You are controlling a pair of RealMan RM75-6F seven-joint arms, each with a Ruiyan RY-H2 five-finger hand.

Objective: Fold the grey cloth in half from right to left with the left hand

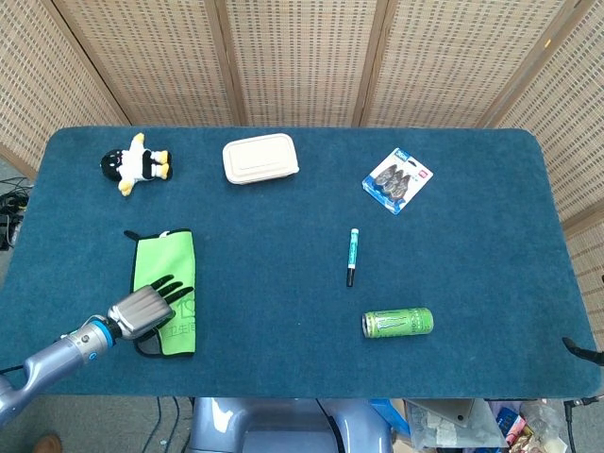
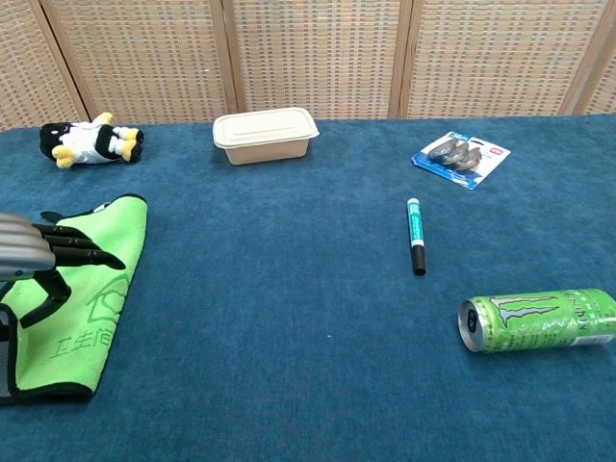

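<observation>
Grey-backed cloth with a bright green upper face (image 1: pixel 166 288) lies folded flat near the table's front left edge. Left hand (image 1: pixel 143 308), silver with black fingers (image 2: pixel 82 256), is over the cloth's near part, thumb and index finger pinching the cloth's edge, other fingers extended. Right hand's black fingertips show at the right edge. Further right: green drink can (image 1: pixel 397 323) on its side, then a teal marker pen (image 1: pixel 352 256). Far row: penguin plush toy (image 1: pixel 135 164), beige lidded container (image 1: pixel 260 158), blister pack (image 1: pixel 398 179).
</observation>
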